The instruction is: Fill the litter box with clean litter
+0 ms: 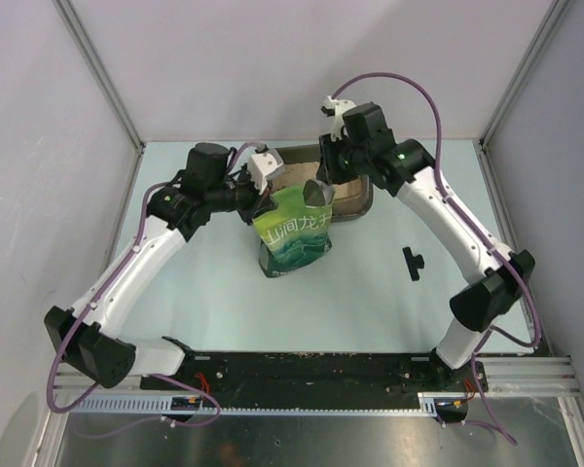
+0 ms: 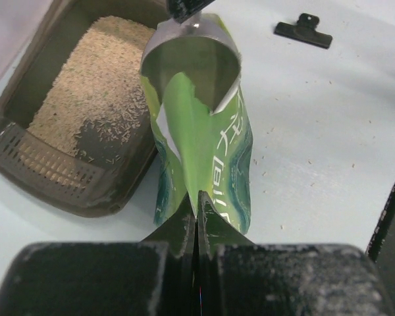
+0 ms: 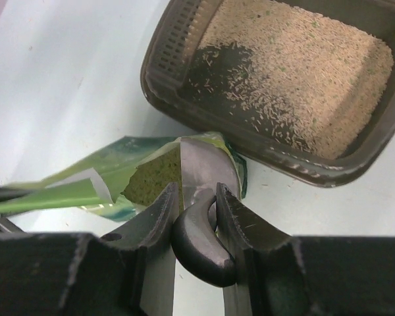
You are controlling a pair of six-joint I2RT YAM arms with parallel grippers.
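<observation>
The dark litter box (image 1: 368, 199) sits at the back centre, partly filled with beige clean litter (image 2: 99, 79); one corner of its floor is bare. It also shows in the left wrist view (image 2: 52, 184) and the right wrist view (image 3: 263, 161). A green pouch (image 1: 292, 233) stands open in front of it. My left gripper (image 2: 197, 204) is shut on the pouch's top edge. My right gripper (image 3: 196, 191) is shut on the dark handle (image 3: 201, 250) of a silver scoop (image 3: 207, 164), whose bowl sits inside the pouch's mouth, over litter (image 3: 151, 181) in the pouch.
A black binder clip (image 1: 413, 261) lies on the table right of the pouch, also in the left wrist view (image 2: 304, 31). Stray granules dot the table. Grey walls close in at the back and both sides.
</observation>
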